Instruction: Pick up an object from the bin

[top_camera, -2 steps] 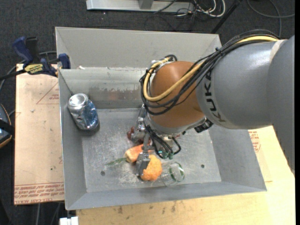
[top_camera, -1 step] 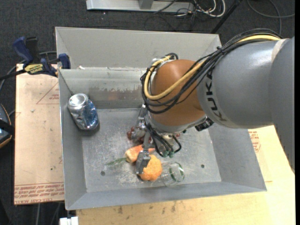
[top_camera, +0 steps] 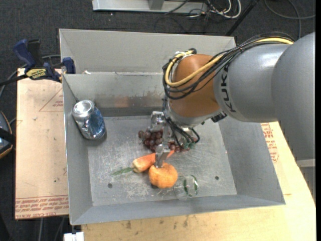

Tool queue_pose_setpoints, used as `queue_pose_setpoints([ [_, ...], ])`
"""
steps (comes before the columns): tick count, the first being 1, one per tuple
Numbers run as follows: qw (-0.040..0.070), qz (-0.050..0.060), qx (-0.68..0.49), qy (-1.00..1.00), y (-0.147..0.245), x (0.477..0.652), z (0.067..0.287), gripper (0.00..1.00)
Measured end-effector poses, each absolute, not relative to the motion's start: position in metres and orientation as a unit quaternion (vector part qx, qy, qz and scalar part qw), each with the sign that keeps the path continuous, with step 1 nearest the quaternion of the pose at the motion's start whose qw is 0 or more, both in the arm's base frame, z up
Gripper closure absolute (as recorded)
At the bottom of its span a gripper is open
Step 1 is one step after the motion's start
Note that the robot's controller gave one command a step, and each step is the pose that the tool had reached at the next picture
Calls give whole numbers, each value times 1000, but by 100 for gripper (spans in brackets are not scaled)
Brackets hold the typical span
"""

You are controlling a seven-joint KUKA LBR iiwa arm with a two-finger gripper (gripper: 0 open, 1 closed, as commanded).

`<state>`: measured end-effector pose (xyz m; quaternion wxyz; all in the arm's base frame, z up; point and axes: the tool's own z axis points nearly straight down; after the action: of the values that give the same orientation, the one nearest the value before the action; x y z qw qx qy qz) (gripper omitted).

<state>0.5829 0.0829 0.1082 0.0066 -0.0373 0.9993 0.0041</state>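
Your end effector (top_camera: 162, 157) is down at the top of the round orange fruit (top_camera: 163, 177) by the bin's (top_camera: 75, 134) near edge; you cannot tell whether it is apart or together. This looks like the grasp step, so clamp the fruit next, clear of the carrot (top_camera: 143, 162), then lift.

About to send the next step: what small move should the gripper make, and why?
Probably ease straight down: the gripper hangs over the round orange fruit at the bin's front middle, with the carrot close beside it and dark grapes behind. Whether it touches the fruit, I cannot tell.
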Motion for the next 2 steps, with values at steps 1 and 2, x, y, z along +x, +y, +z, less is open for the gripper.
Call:
queue_pose_setpoints([
  [1,13,2,-53,999,63,595,81,0],
  [2,4,6,-40,999,40,614,77,0],
])
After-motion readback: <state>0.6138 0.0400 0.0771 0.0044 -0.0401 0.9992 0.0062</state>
